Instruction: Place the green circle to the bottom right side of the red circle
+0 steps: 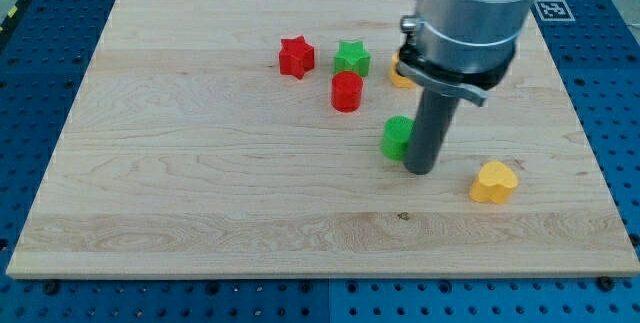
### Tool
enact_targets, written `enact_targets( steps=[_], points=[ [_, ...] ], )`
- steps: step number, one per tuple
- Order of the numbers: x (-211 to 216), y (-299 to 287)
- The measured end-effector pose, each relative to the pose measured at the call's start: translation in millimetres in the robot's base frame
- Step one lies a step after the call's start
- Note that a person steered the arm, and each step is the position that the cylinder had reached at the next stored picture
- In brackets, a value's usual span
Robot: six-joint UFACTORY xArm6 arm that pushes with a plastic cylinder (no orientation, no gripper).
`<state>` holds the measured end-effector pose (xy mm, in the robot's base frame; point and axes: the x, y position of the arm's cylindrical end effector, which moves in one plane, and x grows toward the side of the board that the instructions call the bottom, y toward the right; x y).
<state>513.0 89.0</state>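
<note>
Green circle [397, 137] lower-right of red circle [346, 92]

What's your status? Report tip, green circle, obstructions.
My tip against the green circle, on its right. Green circle sits at the bottom right of the red circle, apart from it. Nothing between them.

My arm covers the green circle's [396, 137] right side and part of a yellow block [401, 74].

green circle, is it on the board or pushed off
On the board: the green circle sits on the wood, below and right of the red circle, my tip against its right side.
</note>
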Motion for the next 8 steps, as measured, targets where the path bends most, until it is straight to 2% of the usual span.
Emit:
enact_targets(
  steps=[1,2,4,8],
  points=[
    [0,-27],
    [4,-22],
    [6,35],
    [-22,6]
  ],
)
